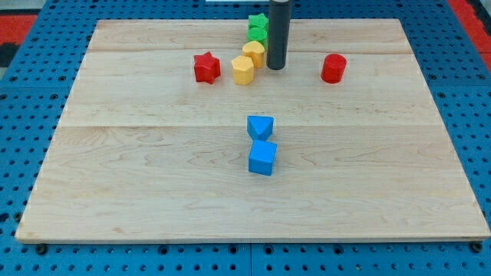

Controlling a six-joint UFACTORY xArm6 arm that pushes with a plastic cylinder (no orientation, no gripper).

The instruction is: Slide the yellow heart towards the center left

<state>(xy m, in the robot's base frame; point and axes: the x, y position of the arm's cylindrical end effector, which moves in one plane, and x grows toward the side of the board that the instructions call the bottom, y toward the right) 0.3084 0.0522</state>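
Two yellow blocks lie near the view's top centre. The upper one (254,53) looks like the yellow heart, though its shape is hard to make out. The lower one (243,70) looks like a hexagon and touches it at the lower left. My dark rod comes down from the top edge. My tip (275,67) rests on the board just right of the upper yellow block, touching it or nearly so.
Two green blocks (258,27) sit close together just above the yellow ones, left of the rod. A red star (206,67) is left of the yellow blocks and a red cylinder (334,68) is to the right. A blue triangular block (260,126) and a blue cube (262,158) sit at the board's centre.
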